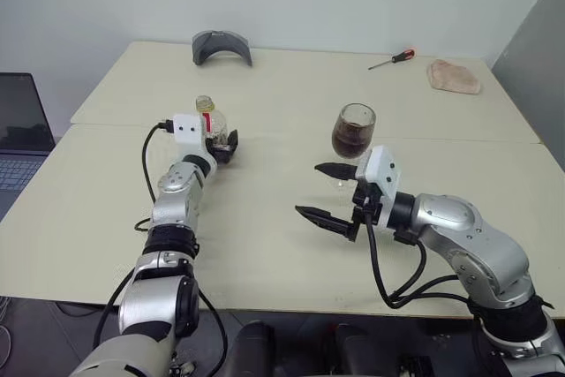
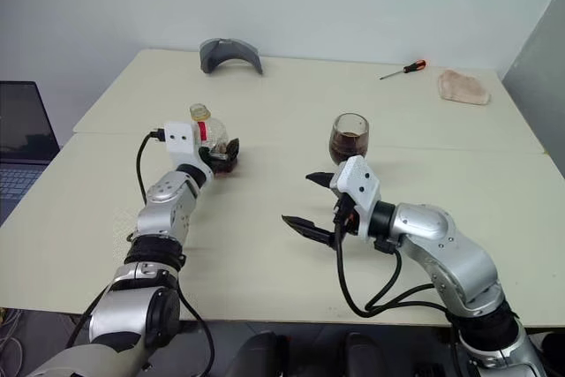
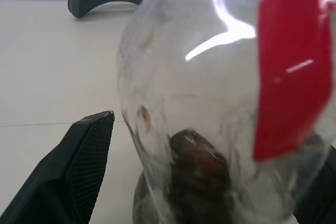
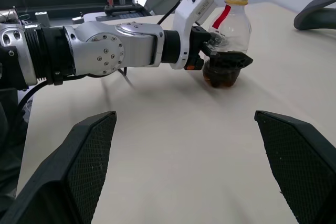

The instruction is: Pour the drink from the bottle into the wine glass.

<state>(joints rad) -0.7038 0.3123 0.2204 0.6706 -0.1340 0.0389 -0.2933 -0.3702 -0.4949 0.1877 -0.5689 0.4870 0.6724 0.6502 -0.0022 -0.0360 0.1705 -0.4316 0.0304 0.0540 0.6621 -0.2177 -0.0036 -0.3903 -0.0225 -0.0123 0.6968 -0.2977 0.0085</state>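
Clear plastic bottle [image 1: 210, 123] stands upright on the table [image 1: 265, 245], nearly empty, only a dark puddle in its base. Left claw [image 1: 224, 146] sits round the lower body, fingers on either side; in the left wrist view one finger [image 3: 79, 166] stands off the plastic with table showing in the gap, so I read the fingers as apart, not clamped (contact on the far side can't be told).

Wine glass [image 1: 353, 131] stands just beyond the right claw [image 1: 325, 192], upright, bowl holding dark drink [image 1: 350, 141] to roughly half. Right claw is empty, fingers wide apart, hovering above the table and not touching the glass.

Progress call: pour looks done, since the drink is in the glass and the bottle is back on the table. Left over, at most: left claw backs clear of the bottle without tipping it (light when empty, easy to knock). Can't tell from these views whether a cap is on the bottle's neck.
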